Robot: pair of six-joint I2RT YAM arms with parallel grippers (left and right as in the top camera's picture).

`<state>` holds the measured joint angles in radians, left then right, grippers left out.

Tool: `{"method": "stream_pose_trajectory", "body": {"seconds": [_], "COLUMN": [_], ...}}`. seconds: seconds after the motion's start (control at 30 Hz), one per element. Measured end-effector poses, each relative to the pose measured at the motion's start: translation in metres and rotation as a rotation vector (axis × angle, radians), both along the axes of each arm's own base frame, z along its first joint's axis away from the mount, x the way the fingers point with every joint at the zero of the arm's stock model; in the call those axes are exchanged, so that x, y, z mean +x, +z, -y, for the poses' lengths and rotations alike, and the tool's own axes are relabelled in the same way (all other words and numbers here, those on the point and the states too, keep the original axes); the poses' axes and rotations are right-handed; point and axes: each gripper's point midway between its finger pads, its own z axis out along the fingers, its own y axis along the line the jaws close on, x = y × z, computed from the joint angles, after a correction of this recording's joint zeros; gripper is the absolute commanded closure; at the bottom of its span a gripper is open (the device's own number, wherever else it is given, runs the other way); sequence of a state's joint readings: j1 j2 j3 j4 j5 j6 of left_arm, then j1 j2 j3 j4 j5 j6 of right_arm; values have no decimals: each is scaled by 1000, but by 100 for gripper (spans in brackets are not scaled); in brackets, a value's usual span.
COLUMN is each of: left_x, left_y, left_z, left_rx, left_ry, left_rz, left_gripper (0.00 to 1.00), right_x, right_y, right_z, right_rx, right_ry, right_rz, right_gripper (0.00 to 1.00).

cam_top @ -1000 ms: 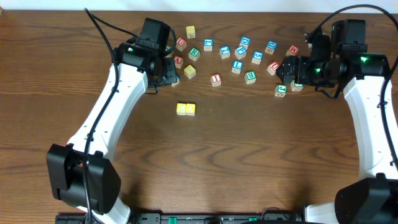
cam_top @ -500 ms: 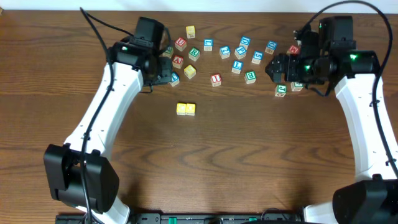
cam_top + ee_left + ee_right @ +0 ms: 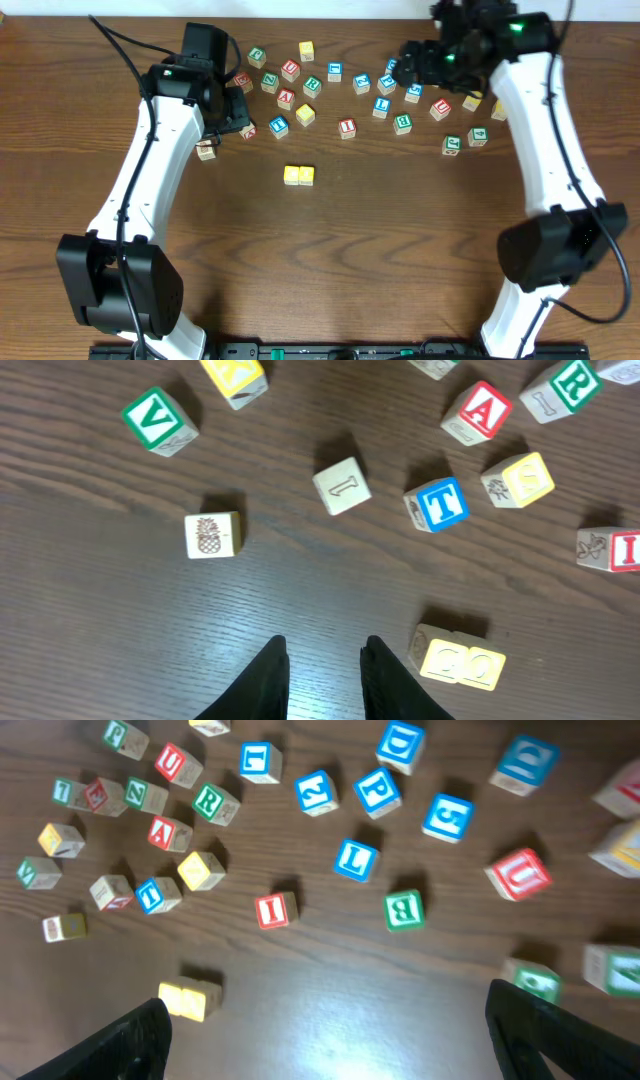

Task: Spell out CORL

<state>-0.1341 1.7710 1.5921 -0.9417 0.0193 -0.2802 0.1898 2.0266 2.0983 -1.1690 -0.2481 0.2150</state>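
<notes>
Your left gripper [image 3: 322,656] is parted only narrowly and grips nothing, with the yellow C-O pair [image 3: 460,660] lying just at its 3 o'clock. Your right gripper [image 3: 328,1010] gapes wide and empty. From overhead, the R [image 3: 312,86] sits at 12 o'clock from the pair and the L [image 3: 380,106] near 2 o'clock
</notes>
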Motion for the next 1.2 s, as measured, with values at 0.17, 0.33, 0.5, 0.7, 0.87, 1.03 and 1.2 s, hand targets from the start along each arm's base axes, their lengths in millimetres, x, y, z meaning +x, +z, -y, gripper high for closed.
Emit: {"method": "stream_pose_trajectory", "body": {"seconds": [0.17,0.33,0.5,0.7,0.87,1.03,1.2], "left_x": [-1,-1,-1,-2,-2,-3,-13], "left_y": [0,-1,-1,-1,-1,-2,-22], "left_z": [-2,-2,-2,-2,-2,0,6], "left_rx": [1,1,1,4,5,6,14], "left_ry": [4,4,4,-4,-6,-14,-36], "left_rz": [-5,-6,-6,-8,-9,-12,-65], "left_gripper": [75,75,69,62,67,81,92], "right_x": [5,5,2,-2,-3,-6,-7], "right_y": [-22,-26,-28,-31,-31,-33,-33], "right_z": [-19,-22,-17,-12,-11,-10,-11], "right_rx": [2,-6,-27,-53,-59,-63,-65], "right_ry": [13,9,-3,-15,-17,-17,-16], "right_rz": [-33,-42,-57,-75,-80,-92,-96], "right_gripper": [4,4,4,3,3,2,1]}}
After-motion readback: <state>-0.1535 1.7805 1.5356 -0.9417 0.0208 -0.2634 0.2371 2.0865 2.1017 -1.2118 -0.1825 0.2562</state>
